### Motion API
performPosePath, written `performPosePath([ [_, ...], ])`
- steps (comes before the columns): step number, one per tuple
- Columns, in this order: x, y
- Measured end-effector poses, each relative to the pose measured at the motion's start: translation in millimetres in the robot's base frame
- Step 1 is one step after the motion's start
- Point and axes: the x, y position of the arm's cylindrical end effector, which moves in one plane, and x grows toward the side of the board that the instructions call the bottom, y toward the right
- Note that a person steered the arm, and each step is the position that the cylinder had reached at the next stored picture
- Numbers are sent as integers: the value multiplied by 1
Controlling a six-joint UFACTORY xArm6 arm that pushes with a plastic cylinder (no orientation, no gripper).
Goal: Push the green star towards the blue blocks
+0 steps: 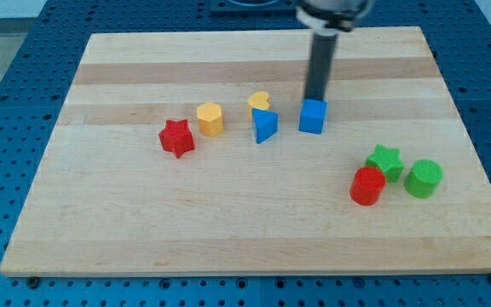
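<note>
Toward the view's lower right of the pale wooden worktop [228, 213], the green plastic star [385, 159] touches a red cylinder [367, 186] and sits beside a green cylinder [424, 178]. My tip [315, 100], a bare rod with no pincer to clench, is moving just behind the blue cube [312, 116], well apart from the star; the blue triangular block [264, 126] lies nearby.

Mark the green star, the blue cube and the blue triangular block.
green star [384, 159]: camera view, its top face.
blue cube [312, 117]: camera view, its front face.
blue triangular block [264, 126]: camera view, its front face.
</note>
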Motion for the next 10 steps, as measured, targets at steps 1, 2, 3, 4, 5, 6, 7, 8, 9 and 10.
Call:
performPosePath([
  [1,9,94],
  [2,36,116],
  [3,47,13],
  [4,46,-28],
  [5,48,98],
  [6,65,228],
  [7,133,241],
  [8,170,198],
  [9,160,137],
  [10,129,109],
])
